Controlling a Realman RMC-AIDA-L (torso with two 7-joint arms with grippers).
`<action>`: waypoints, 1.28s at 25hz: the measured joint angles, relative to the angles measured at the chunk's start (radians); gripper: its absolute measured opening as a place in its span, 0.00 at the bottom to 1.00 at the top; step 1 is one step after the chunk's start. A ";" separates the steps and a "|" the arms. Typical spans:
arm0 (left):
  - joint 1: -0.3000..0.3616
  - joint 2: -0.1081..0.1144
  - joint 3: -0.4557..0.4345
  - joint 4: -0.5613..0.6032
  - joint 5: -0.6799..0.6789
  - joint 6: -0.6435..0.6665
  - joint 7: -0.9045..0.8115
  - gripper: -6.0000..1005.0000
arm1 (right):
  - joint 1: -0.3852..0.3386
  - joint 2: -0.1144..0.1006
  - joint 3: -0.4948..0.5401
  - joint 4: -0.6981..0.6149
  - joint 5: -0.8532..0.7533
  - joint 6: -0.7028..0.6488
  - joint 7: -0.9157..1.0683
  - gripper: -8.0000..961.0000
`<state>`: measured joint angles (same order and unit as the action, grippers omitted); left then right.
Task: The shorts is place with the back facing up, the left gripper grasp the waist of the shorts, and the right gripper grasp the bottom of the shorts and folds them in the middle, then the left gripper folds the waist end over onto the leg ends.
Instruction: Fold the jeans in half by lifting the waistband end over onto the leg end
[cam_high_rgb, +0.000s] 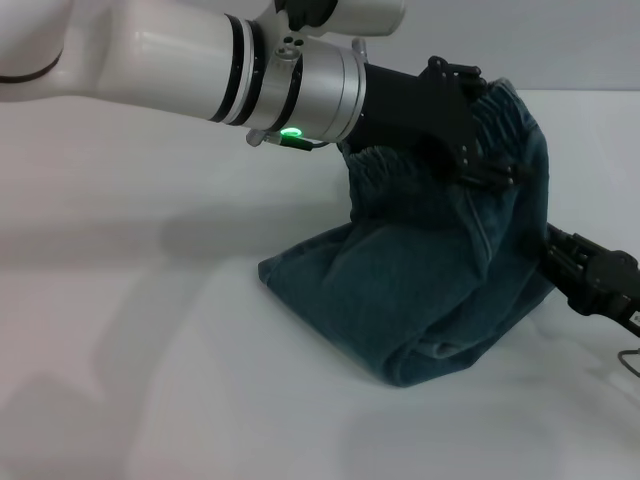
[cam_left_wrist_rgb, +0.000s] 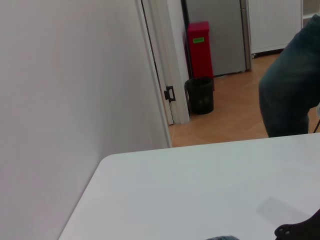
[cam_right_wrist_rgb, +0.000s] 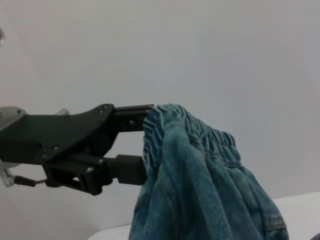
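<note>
So the left gripper (cam_high_rgb: 490, 150) is open at the ruffled waist (cam_high_rgb: 470, 125) of the shorts (cam_high_rgb: 430, 290), up off the white table (cam_high_rgb: 150, 380). In the right wrist view you can see its black fingers (cam_right_wrist_rgb: 127, 167) spread open right by the gathered elastic band. The shorts hang pretty much vertical, waist end up top, the rest draping down to a bunched fold sitting on the table. The denim spreads toward the robot's left at the bottom. The right gripper (cam_high_rgb: 590, 280) is low on the right, just beside the hanging denim, but I can't tell if it's open or closed. One pair of shorts, two grippers. Past the table edge in the left wrist view there's one red bin (cam_left_wrist_rgb: 199, 47) and one black bin (cam_left_wrist_rgb: 201, 95) on a wooden floor.
</note>
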<state>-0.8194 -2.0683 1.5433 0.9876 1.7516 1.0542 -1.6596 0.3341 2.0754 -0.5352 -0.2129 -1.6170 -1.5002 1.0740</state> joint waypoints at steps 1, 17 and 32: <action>0.000 0.000 0.000 0.000 0.000 0.000 0.000 0.81 | 0.001 0.000 -0.001 0.002 0.000 0.004 0.000 0.36; 0.000 0.001 -0.005 0.002 0.012 -0.006 0.001 0.80 | 0.017 0.000 -0.008 0.013 -0.004 0.019 -0.011 0.03; 0.004 0.005 -0.039 0.002 0.081 -0.054 0.002 0.80 | -0.018 -0.001 -0.014 0.028 -0.030 -0.001 -0.018 0.03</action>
<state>-0.8158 -2.0629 1.5046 0.9897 1.8327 1.0000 -1.6581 0.3163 2.0747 -0.5493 -0.1851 -1.6472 -1.5011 1.0559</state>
